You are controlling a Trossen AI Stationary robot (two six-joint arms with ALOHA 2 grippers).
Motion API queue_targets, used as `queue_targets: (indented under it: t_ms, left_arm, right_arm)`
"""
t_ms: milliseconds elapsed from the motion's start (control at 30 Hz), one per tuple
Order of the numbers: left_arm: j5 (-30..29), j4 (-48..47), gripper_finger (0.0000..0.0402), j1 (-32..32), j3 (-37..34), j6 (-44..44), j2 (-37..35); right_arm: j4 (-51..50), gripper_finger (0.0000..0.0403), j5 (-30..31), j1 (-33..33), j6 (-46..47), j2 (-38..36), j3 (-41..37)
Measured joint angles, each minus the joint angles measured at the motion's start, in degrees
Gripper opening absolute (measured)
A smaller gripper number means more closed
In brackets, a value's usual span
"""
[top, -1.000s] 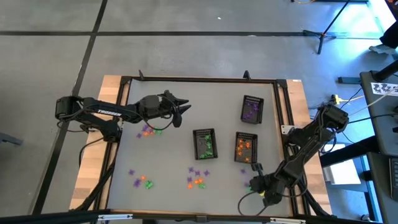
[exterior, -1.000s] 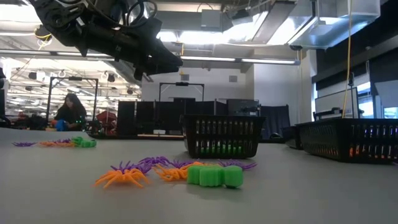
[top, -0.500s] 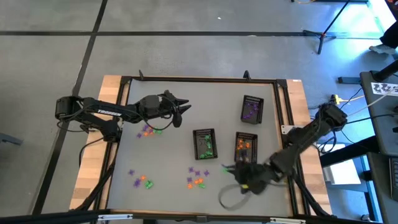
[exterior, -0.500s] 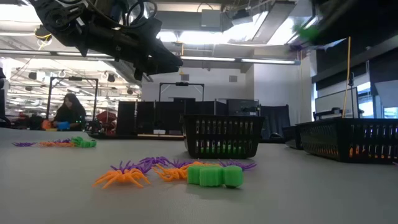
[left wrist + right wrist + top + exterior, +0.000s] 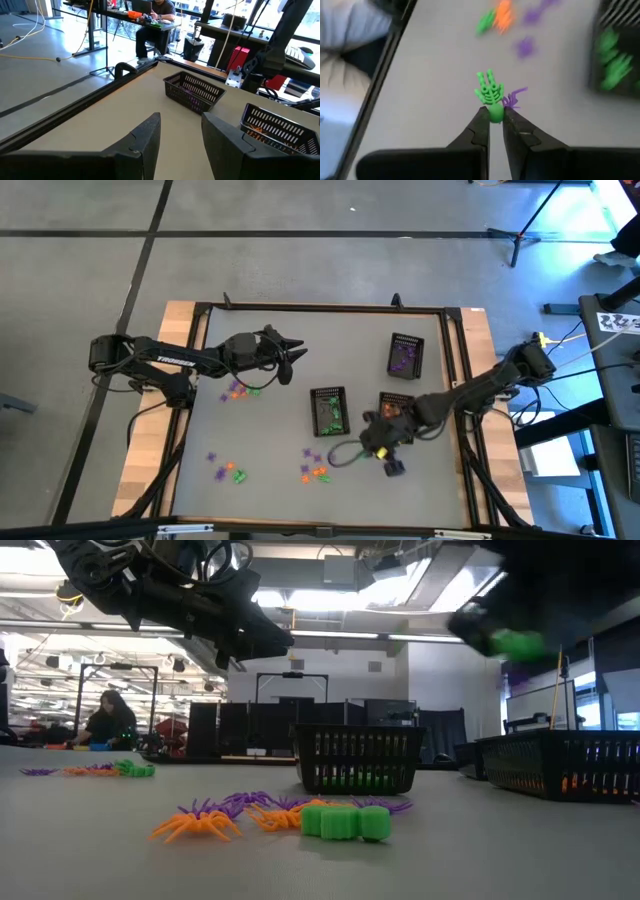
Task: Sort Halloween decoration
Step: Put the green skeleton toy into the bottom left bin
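My right gripper hangs above the table just near of the green-filled basket, shut on a green skeleton-hand trinket. In the low view that trinket is a green blur high at the right. Loose Halloween decoration lies in clusters on the table. My left gripper hovers open at the far left, level, with nothing between its fingers. My right gripper pinches the green trinket's rounded wrist end between its two fingertips. The fingers slant down from the table's right side. The trinket sticks out beyond the fingertips, lifted clear of the table.
Three black mesh baskets stand right of centre: one with purple pieces, one with green, one with orange. A raised black frame runs round the table. A person sits in the room beyond.
My right gripper has swung from the table's near right corner toward the left and the far side, rising, with the green trinket kept in its shut fingers and lifted clear. A purple piece by the fingertips is carried along with it.
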Motion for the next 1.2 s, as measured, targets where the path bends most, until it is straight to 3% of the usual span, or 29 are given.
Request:
queue_targets:
  t_ms: [133, 367, 567, 833, 1000, 1200]
  left_arm:
    - [0.0, 0.0, 0.0135, 0.0, 0.0, 0.0, 0.0]
    - [0.0, 0.0, 0.0135, 0.0, 0.0, 0.0, 0.0]
    - [0.0, 0.0, 0.0135, 0.0, 0.0, 0.0, 0.0]
    - [0.0, 0.0, 0.0135, 0.0, 0.0, 0.0, 0.0]
    - [0.0, 0.0, 0.0135, 0.0, 0.0, 0.0, 0.0]
    - [0.0, 0.0, 0.0135, 0.0, 0.0, 0.0, 0.0]
  right_arm:
    - [-4.0, 0.0031, 1.5, 4.1, 4.5, 1.0, -0.1]
    - [4.3, 0.0056, 3.4, 8.7, 7.9, 5.7, -3.2]
    - [6.8, 0.0087, 6.8, 9.0, 10.0, 12.4, -3.8]
    - [8.6, 0.0114, 7.0, 8.9, 10.3, 14.5, -3.6]
    - [8.7, 0.0097, 8.1, 8.9, 10.3, 14.0, -3.7]
    - [9.6, 0.0031, 10.0, 8.9, 10.1, 12.6, -4.0]
